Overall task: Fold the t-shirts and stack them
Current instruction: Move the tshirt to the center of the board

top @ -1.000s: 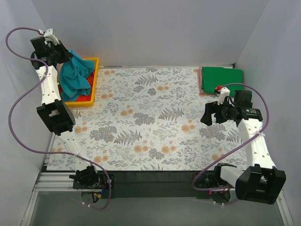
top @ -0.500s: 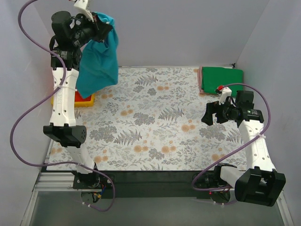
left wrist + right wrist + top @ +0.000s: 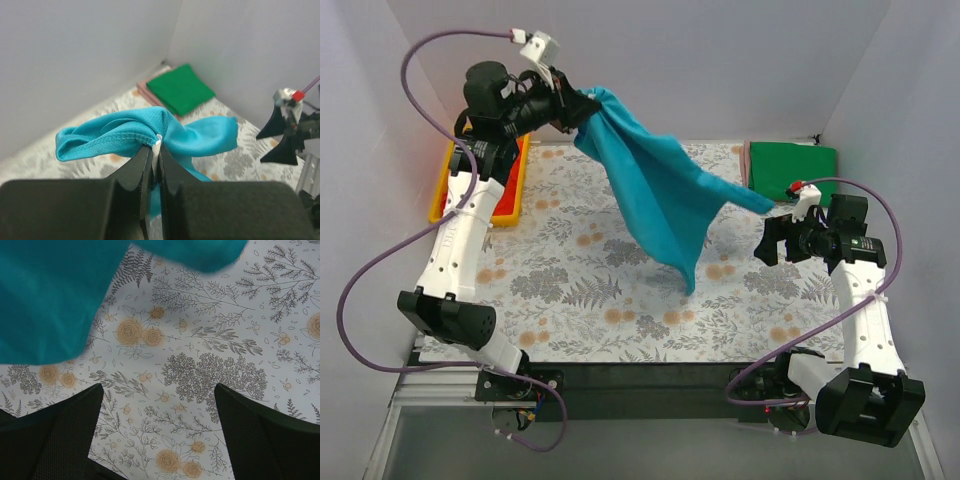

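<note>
Teal shirt (image 3: 660,195) held up in the air above a flower-printed sheet (image 3: 570,290) that covers the table.

High at the far left, the left tool (image 3: 155,149) is pinched tight on a bunched hem of the teal shirt. The cloth hangs down and spreads out to the right. Its lowest corner is over the middle of the sheet, and another corner reaches close to the right tool (image 3: 777,241). The right tool hovers above the right side of the sheet, its fingers spread wide with nothing between them. A folded green shirt (image 3: 792,162) lies in the far right corner on top of a pinkish layer (image 3: 747,178). A yellow bin (image 3: 438,200) sits at the far left, partly hidden by the left arm.
</note>
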You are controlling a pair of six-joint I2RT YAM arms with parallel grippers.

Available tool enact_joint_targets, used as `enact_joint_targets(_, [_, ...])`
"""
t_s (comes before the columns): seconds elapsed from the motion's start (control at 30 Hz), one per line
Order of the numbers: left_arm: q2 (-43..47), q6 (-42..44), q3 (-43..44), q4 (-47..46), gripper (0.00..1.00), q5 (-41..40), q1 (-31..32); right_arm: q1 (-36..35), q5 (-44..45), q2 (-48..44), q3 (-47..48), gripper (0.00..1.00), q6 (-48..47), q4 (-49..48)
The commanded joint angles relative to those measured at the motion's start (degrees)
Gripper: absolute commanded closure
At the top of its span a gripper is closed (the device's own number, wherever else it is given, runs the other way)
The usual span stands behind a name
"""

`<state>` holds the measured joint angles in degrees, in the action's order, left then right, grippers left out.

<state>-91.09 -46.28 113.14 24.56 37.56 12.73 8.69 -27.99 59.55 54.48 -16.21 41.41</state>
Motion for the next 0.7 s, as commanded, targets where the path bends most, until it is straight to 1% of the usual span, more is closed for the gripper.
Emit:
enact_joint_targets(0.0, [2.93, 1.1, -11.25, -0.12, 1.0, 0.23, 0.1, 0.72, 1.27, -1.72, 1.24, 0.02, 0.56, -1.33])
enact_joint_targets(0.03, [3.2, 2.76, -13.54, -0.04, 1.0, 0.93, 0.1, 0.89, 1.44, -1.8, 1.24, 0.02, 0.48, -1.24])
enact_joint_targets(0.07, [2.94, 5.21, -16.87, 1.53, 0.96, 1.11, 0.19, 0.89, 1.79, -1.72, 1.33, 0.02, 0.47, -1.24])
enact_joint_targets(0.1, [2.85, 6.54, -18.29, 2.59, 0.58, -0.72, 0.1, 0.89, 1.8, -1.63, 1.51, 0.02, 0.21, -0.89])
enact_joint_targets(0.13, [2.85, 7.51, -19.27, 5.65, 0.37, -1.95, 0.1, 0.98, 1.71, -1.54, 1.68, 0.02, -0.05, -0.72])
enact_joint_targets(0.17, [2.85, 9.7, -21.28, 6.81, 0.22, -2.57, -0.6, 0.98, 1.19, -1.11, 1.94, 0.02, -0.31, -0.37])
enact_joint_targets(0.2, [3.54, 9.98, -22.34, 7.52, 0.11, -2.23, -1.21, 0.98, 1.01, -0.93, 2.21, 0.02, -0.66, -0.02])
enact_joint_targets(0.23, [4.16, 9.98, -23.83, 7.7, 0.1, 1.69, -2.18, 0.89, 0.66, -0.67, 2.21, 0.02, -1.19, 0.25])
enact_joint_targets(0.3, [5.21, 10.25, -25.86, 7.87, 0.09, 3.39, -3.59, 0.89, -1.62, 0.83, 2.21, 0.02, -2.24, 0.95])
enact_joint_targets(0.43, [6.18, 11.74, -28.76, 10.5, 0.07, 3.13, -3.59, 0.8, -5.76, 6.01, 2.65, 0.02, -7.24, 3.59])
enact_joint_targets(0.5, [6.01, 14.71, -31.39, 13.22, 0.06, 3.4, -3.59, 0.54, -6.2, 8.82, 2.74, 0.02, -9.18, 5.08])
enact_joint_targets(0.6, [5.13, 17.18, -33.77, 14.81, 0.05, 1.82, -3.59, -1.56, -4.1, 11.99, 2.74, 0.02, -12.53, 6.49])
enact_joint_targets(0.67, [4.17, 17.54, -35.53, 15.0, 0.05, -1.33, -3.59, -5.16, -1.3, 13.91, 2.48, 0.04, -14.02, 6.84])
